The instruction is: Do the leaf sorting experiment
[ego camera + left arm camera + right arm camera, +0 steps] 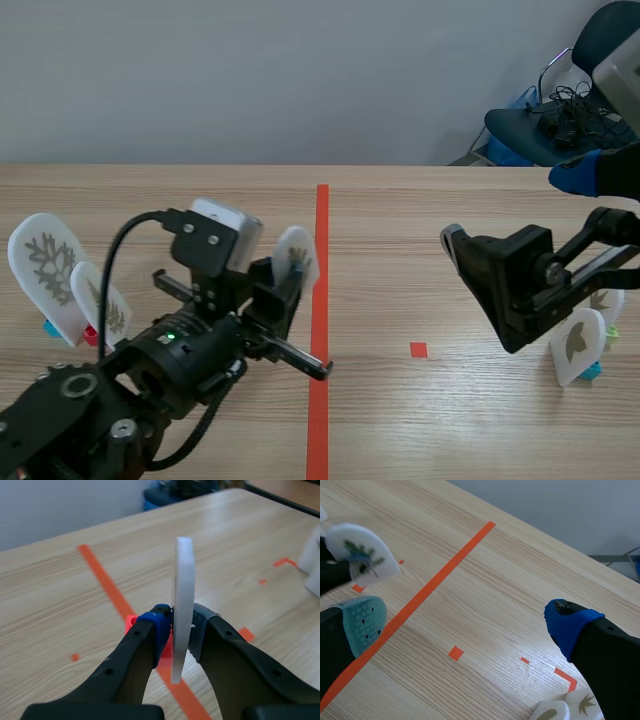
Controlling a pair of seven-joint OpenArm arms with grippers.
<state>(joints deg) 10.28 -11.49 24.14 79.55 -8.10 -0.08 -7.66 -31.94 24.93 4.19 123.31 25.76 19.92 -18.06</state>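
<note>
My left gripper (290, 290) is shut on a white leaf card (296, 257), held upright just left of the orange centre line. The left wrist view shows that card (182, 605) edge-on, pinched between the two pads (159, 627). Two more leaf cards stand at the far left, a large one (45, 262) and a smaller one (102, 300). My right gripper (480, 290) hangs open above the right half of the table with nothing in it. Beside it a leaf card (578, 345) stands on a blue base. In the right wrist view the held card (362, 554) shows close by at the upper left.
An orange tape line (320, 330) runs down the table's middle, with a small orange square (418, 349) to its right. A dark chair with cables (560, 115) stands beyond the table's far right corner. Another card (608, 305) stands behind the right one.
</note>
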